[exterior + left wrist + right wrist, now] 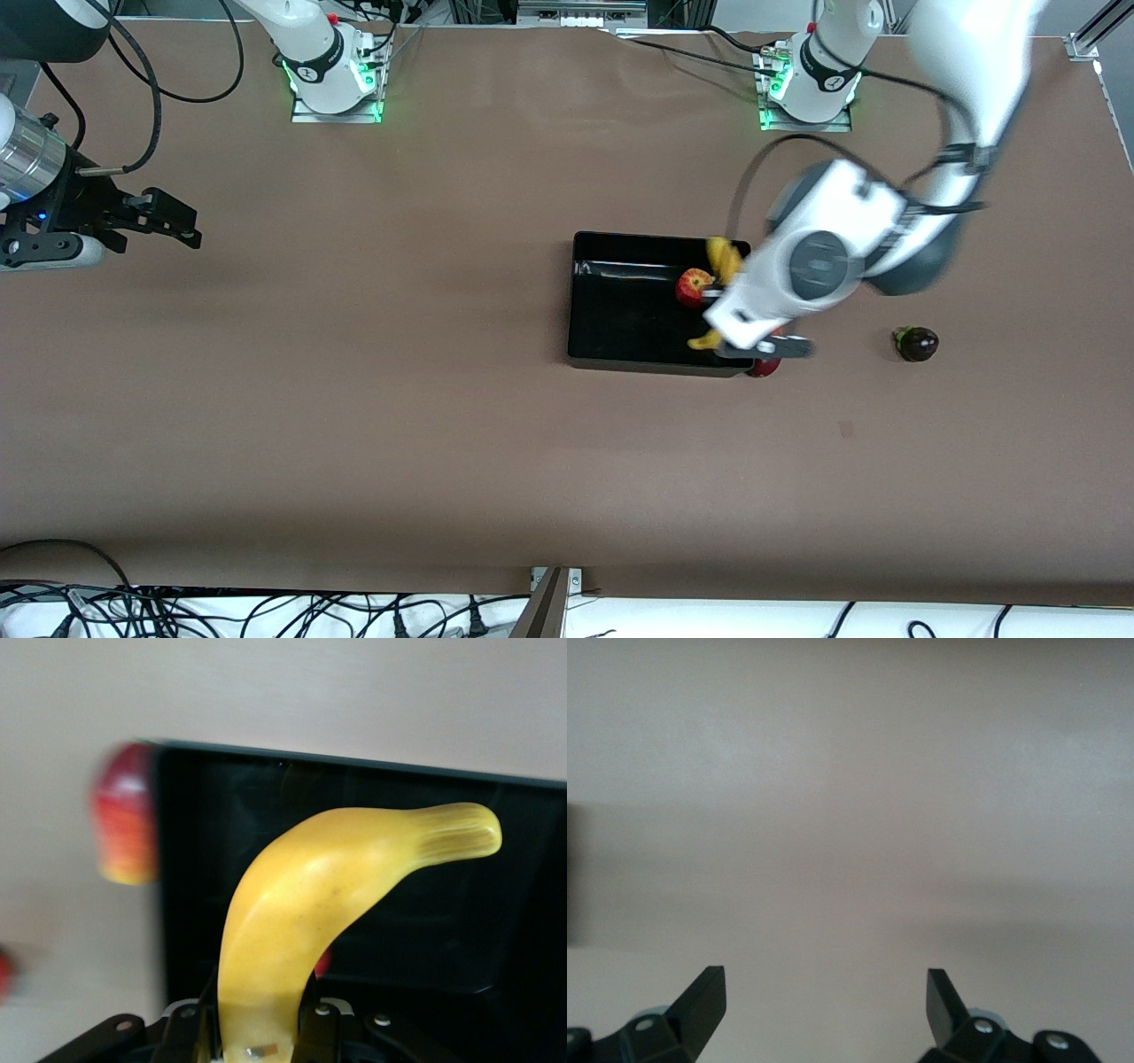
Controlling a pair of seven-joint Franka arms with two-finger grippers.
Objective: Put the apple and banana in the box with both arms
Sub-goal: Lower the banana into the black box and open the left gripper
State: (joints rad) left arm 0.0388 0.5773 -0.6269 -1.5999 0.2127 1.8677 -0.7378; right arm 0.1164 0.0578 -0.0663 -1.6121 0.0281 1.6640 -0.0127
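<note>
My left gripper (718,306) is shut on the yellow banana (724,257), holding it above the black box (620,328) at the end toward the left arm. In the left wrist view the banana (328,904) rises from between the fingers (199,1028) over the box's dark inside (443,859). The red apple (695,288) with yellowish streaks lies in the box right beside the banana. My right gripper (190,226) waits open over bare table at the right arm's end. Nothing lies between its fingertips (704,992).
A red fruit (765,366) lies on the table against the box's corner, partly under my left hand; in the left wrist view a red and yellow fruit (124,824) shows beside the box. A dark round fruit (917,344) sits toward the left arm's end.
</note>
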